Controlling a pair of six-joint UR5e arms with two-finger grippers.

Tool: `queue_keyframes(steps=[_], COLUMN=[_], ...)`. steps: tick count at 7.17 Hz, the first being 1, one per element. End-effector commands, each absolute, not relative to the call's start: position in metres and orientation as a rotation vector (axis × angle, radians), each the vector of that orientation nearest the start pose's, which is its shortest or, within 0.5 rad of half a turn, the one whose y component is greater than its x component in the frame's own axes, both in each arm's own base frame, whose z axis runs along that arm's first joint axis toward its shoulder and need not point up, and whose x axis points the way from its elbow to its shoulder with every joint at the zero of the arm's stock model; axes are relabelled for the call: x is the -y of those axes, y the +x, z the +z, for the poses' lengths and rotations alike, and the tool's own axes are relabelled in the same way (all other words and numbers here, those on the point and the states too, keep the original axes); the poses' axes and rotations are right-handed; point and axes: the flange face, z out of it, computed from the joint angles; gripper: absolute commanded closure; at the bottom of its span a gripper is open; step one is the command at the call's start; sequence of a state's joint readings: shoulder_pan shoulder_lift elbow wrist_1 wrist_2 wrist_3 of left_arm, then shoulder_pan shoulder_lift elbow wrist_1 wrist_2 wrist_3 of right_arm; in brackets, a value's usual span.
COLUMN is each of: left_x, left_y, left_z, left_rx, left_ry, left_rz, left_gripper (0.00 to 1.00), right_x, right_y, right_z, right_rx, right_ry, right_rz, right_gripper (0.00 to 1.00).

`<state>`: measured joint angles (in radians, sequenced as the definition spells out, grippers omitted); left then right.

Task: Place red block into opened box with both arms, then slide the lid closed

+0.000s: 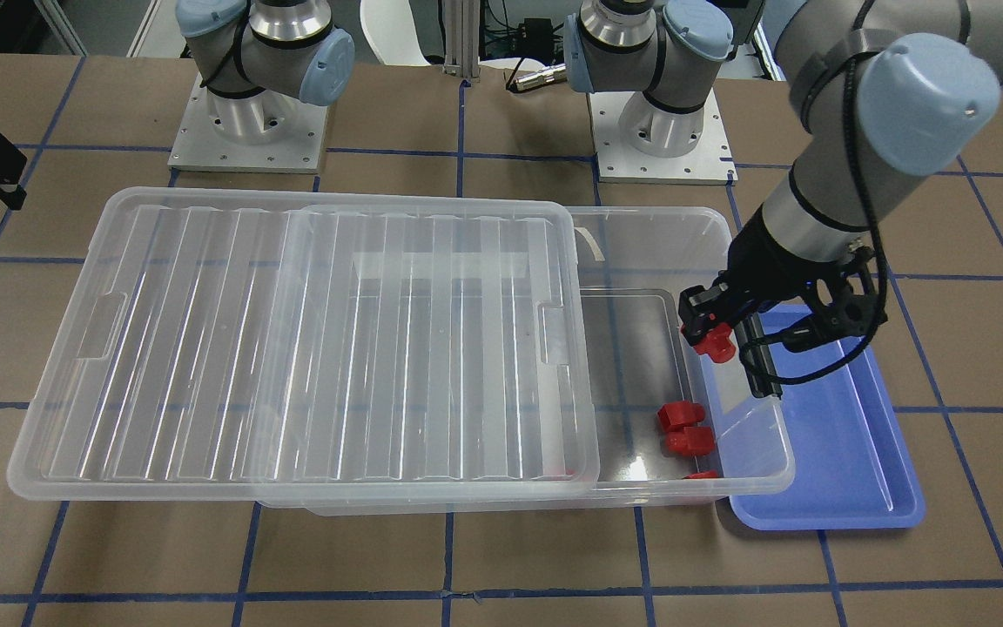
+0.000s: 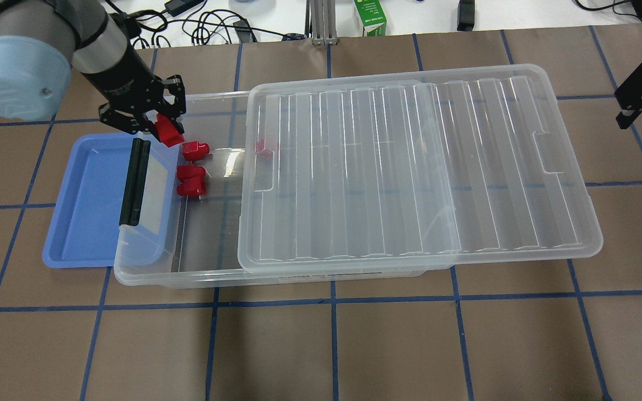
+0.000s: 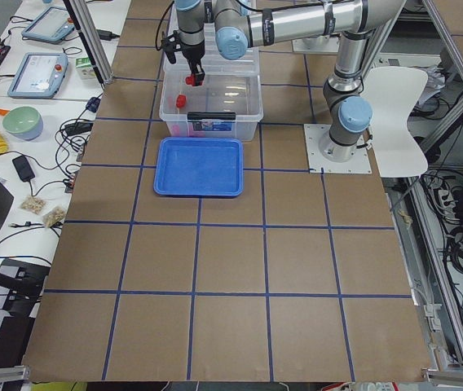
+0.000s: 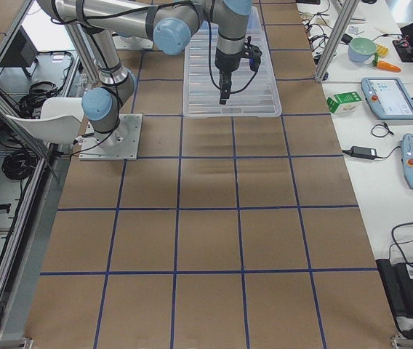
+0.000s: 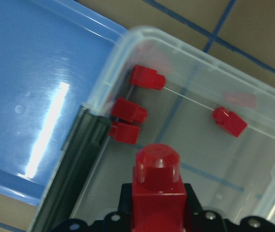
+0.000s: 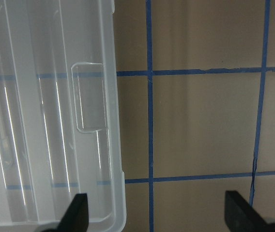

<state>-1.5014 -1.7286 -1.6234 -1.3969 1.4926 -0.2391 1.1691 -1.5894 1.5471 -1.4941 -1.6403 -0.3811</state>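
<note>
Left gripper [image 2: 160,123]: its fingers squeeze a red block [image 2: 169,132] up over the open end of the box [image 2: 148,275], near the black latch bar [image 2: 133,181].
Right gripper [image 6: 157,212]: fingers wide apart, holding nothing, out past the box's other end.
Lid [image 2: 410,167]: lies flat on the box, covers most of it and sticks out past that other end.
Other red blocks [image 2: 191,181]: inside the box, at the open end.
Blue tray [image 2: 87,195]: just beside the box's latch end.
</note>
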Motion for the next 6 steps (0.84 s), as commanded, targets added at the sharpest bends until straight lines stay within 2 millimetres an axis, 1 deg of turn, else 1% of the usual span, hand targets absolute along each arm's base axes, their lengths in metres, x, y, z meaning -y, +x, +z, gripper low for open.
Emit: queue_keyframes(steps=[1, 2, 3, 4, 5, 6], left_x=[0.532, 0.528, 0.521, 0.517, 0.516, 0.515], left_y=[-0.104, -0.105, -0.104, -0.102, -0.103, -0.105], left_z=[0.353, 0.335, 0.317, 0.297, 0.283, 0.281], left_rx=[-3.191, -3.189, -3.191, -3.191, -3.194, -3.198], left_ry=[-0.267, -0.277, -0.243, -0.237, -0.221, -0.2], left_rz=[0.107, 0.161, 0.226, 0.197, 0.167, 0.166], left_gripper=[0.82, 0.82, 0.82, 0.82, 0.82, 0.82], right_x=[0.491, 0.491, 0.491, 0.491, 0.491, 0.492], right_y=[-0.071, -0.071, -0.071, -0.071, -0.071, -0.071], right_z=[0.5, 0.501, 0.5, 0.5, 0.5, 0.501], right_rx=[-3.188, -3.189, -3.188, -3.189, -3.189, -3.19], right_ry=[0.027, 0.027, 0.027, 0.03, 0.027, 0.028], right_rz=[0.095, 0.093, 0.095, 0.093, 0.093, 0.086], right_gripper=[0.0, 0.0, 0.0, 0.0, 0.0, 0.0])
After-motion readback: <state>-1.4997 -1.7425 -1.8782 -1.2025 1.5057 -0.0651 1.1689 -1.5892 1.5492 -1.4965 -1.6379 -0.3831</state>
